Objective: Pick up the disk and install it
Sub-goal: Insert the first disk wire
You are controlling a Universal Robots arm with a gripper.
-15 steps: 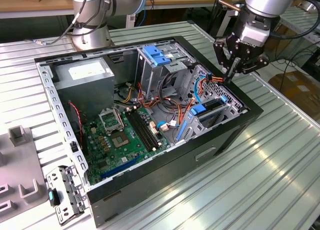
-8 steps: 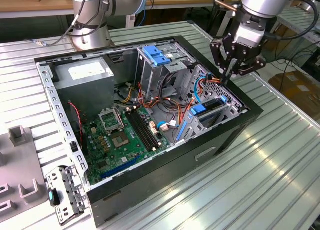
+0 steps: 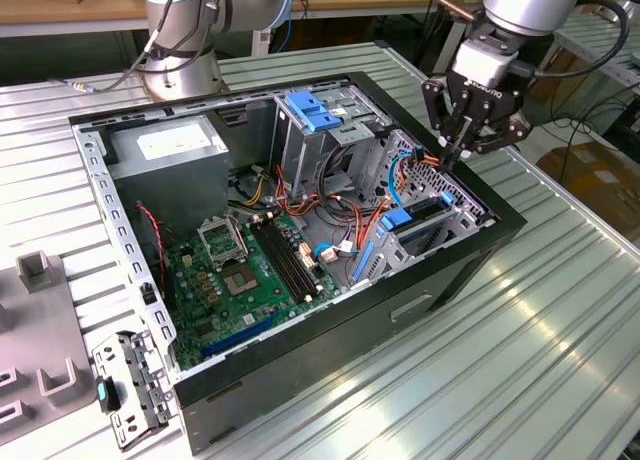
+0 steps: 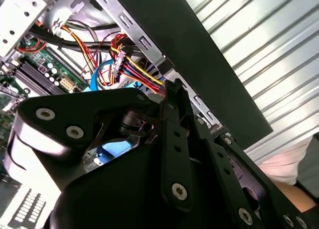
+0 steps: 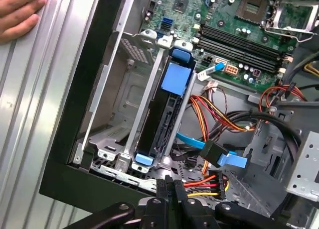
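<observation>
Over the computer case's [image 3: 300, 380] far corner hangs the gripper [image 3: 458, 145], fingers pinched narrow and holding a power cable. The disk [image 5: 162, 119], blue-framed with dark metal sides, seems already upright in its bay beside the green motherboard [image 3: 250, 270], though cables [image 5: 219, 114] hide part of it. Installation looks nearly finished; any seating push calls for straight, gentle pressure on the blue plastic tab.
</observation>
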